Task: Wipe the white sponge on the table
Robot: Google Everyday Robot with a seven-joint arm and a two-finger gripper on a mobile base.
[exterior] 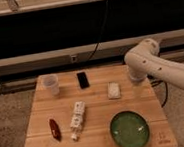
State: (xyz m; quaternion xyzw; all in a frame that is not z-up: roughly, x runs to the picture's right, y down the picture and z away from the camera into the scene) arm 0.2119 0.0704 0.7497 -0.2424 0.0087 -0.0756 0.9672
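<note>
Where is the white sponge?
In camera view, the white sponge lies right of centre on the table, between the black phone and the gripper at the right edge.

Dim warm light, soft shadows; claw (135, 78) beside table (44, 144) right edge.

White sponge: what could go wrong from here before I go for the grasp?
1. The gripper hangs over the right edge of the table, just right of the white sponge and largely hidden behind the arm, so alignment is hard to judge.
2. Wiping strokes could knock the green plate or the black phone nearby.
</note>
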